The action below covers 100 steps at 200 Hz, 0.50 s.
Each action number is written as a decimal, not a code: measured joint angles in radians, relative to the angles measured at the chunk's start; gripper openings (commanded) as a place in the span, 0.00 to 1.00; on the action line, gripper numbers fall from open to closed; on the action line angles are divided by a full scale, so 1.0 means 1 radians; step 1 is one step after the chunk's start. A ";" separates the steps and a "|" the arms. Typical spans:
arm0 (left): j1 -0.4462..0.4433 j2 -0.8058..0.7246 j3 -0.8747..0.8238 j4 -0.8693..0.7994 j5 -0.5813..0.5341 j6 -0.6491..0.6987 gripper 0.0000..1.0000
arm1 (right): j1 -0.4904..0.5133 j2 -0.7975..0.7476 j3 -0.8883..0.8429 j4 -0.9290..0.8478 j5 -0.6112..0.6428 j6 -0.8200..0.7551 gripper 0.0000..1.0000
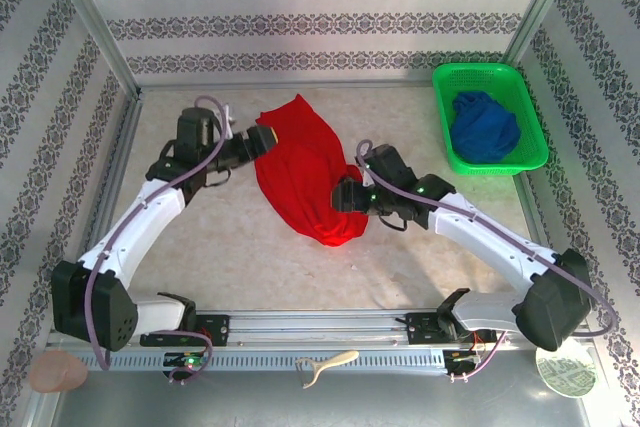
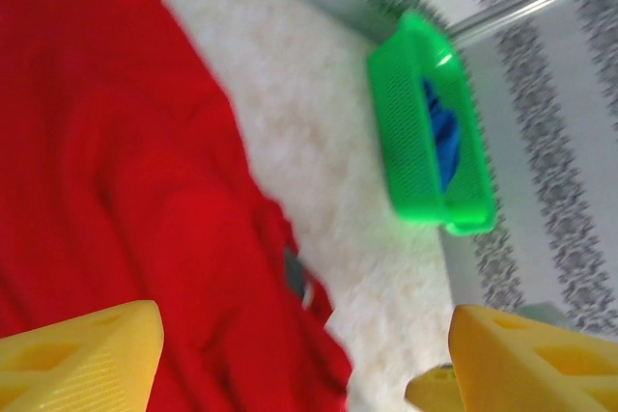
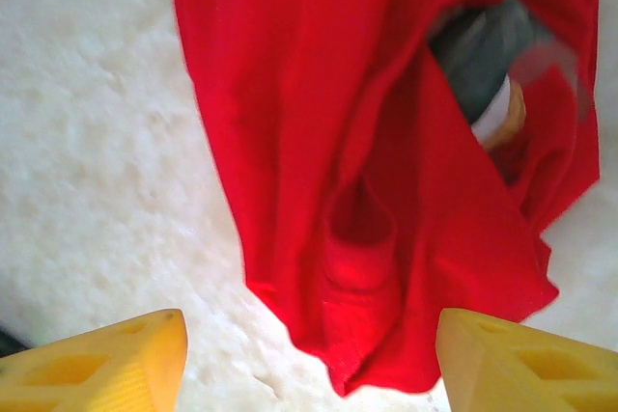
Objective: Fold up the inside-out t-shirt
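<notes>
My left gripper [image 1: 262, 140] sits at the upper left edge of the red t-shirt [image 1: 300, 172]. Its yellow fingers [image 2: 82, 359] are spread wide with nothing clamped between them. In the left wrist view, red cloth lies under and ahead of the left finger. My right gripper [image 1: 345, 197] is at the shirt's lower right side, fingers also spread, gripping nothing. In the right wrist view, the shirt's bunched end lies just ahead, between the tips. The shirt is a crumpled long heap in the middle of the table [image 1: 200, 247], plain red outward. A bit of grey and white print peeks from a fold in the right wrist view. A green basket [image 1: 478, 69] sits in the far right corner with a blue garment [image 1: 484, 125] inside, well apart from the shirt.
</notes>
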 measured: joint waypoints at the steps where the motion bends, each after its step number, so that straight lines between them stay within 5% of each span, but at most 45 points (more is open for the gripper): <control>1: -0.002 -0.002 -0.006 -0.003 -0.002 0.000 0.78 | 0.000 0.002 -0.001 0.000 0.002 0.001 0.68; 31: -0.100 -0.005 -0.102 -0.083 -0.040 0.004 0.79 | 0.005 0.105 0.005 0.029 0.003 0.013 0.59; 47: -0.151 -0.006 -0.137 -0.100 -0.054 0.004 0.79 | 0.005 0.203 0.040 0.040 -0.010 0.013 0.26; 55: -0.167 -0.006 -0.152 -0.103 -0.061 0.003 0.79 | 0.005 0.255 0.067 0.045 -0.017 0.008 0.00; 100: -0.172 -0.016 -0.146 -0.116 -0.114 0.008 0.80 | -0.094 0.385 0.393 -0.050 -0.107 -0.040 0.00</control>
